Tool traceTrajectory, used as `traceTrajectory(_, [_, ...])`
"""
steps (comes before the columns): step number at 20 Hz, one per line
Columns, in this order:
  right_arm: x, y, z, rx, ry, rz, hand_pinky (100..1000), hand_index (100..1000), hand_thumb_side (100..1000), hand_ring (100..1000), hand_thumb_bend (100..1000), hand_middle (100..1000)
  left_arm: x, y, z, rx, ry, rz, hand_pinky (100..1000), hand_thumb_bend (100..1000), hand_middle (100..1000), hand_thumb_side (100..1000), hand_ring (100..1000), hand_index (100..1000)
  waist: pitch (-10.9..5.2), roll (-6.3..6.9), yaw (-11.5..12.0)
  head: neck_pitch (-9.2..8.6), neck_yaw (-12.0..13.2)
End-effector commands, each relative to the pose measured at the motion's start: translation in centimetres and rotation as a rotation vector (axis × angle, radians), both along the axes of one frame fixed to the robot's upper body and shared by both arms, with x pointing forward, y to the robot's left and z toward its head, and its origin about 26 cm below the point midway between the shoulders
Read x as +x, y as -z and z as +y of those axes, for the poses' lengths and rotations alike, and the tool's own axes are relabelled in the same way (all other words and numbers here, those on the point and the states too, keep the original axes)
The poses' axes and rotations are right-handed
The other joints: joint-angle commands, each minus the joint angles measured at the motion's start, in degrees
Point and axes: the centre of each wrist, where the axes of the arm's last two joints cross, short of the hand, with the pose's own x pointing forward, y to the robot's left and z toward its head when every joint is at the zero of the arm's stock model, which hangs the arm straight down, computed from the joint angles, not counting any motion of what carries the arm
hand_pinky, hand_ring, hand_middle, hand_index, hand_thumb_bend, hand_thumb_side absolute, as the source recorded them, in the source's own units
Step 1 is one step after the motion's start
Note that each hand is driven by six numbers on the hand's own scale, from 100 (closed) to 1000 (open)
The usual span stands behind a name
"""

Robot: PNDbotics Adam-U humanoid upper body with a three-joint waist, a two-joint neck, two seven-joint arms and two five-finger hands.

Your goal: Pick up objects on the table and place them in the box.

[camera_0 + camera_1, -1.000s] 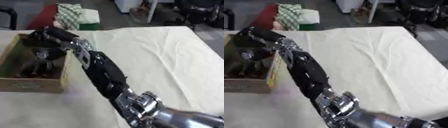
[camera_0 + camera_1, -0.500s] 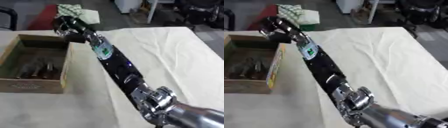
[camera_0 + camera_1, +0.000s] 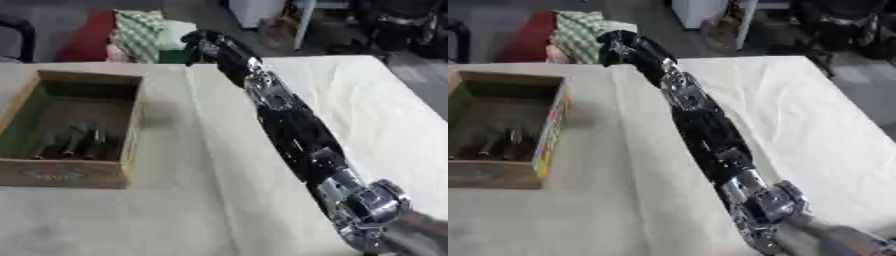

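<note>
The open wooden box (image 3: 72, 131) sits at the left of the frame on the cream cloth-covered table (image 3: 201, 200), and dark, longish objects (image 3: 74, 142) already lie in its bottom, near the front wall. I can't make out what they are, only that several lie side by side. No loose object shows on the cloth anywhere in view, so my guess is the task is nearly or fully done; anything left would have to be outside the frame.

The robot's right arm (image 3: 293, 132) stretches from the lower right corner diagonally up to the top centre, where its black right hand (image 3: 203, 41) is at the table's far edge, well apart from the box. The hand is too dark and blurred for me to tell whether the fingers are curled or straight, or whether it holds anything. The left hand doesn't show at all.

The left eye view gives the box almost whole, with its green-tinted inner wall and a printed label on the front. The right eye view cuts the box at the left edge but shows its colourful printed side panel (image 3: 550, 132), and the hand stands out a little better against the checked cloth bundle (image 3: 579, 31) behind the table.
</note>
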Motion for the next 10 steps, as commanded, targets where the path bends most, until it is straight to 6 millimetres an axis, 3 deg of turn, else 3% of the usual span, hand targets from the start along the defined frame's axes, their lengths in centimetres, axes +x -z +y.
traceTrajectory(1, [-0.8, -1.7, -3.0, 0.031, 0.043, -0.019, 700, 731, 740, 553, 100, 575, -0.1, -0.9, 0.6, 0.026, -0.016, -0.025, 648, 100, 573, 858, 667, 558, -0.98, 0.32, -0.3, -0.71, 0.4])
traceTrajectory(10, [-2.7, -0.3, -5.6, 0.11, 0.077, 0.051, 697, 708, 795, 548, 100, 568, -0.2, -0.8, 0.8, 0.027, -0.024, -0.025, 653, 100, 574, 860, 667, 558, -0.78, 0.29, -0.7, -0.48, 0.6])
